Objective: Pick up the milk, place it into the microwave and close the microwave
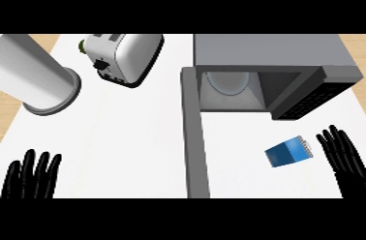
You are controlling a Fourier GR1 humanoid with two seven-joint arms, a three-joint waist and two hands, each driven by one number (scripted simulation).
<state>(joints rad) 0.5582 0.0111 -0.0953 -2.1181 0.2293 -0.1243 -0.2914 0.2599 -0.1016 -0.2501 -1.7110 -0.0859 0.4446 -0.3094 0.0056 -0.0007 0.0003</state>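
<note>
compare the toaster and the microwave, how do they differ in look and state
The toaster is rounded and shiny silver with a black end; the microwave is a boxy, dull grey. The toaster looks closed up, while the microwave stands open, its door swung out toward the robot and the inside showing. The toaster is at the back left, the microwave at the back right. Both sit on the white counter.

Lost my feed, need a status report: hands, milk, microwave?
Left hand open, resting lower left. Right hand open beside blue milk carton, not touching. Grey microwave door open, nothing between.
</note>
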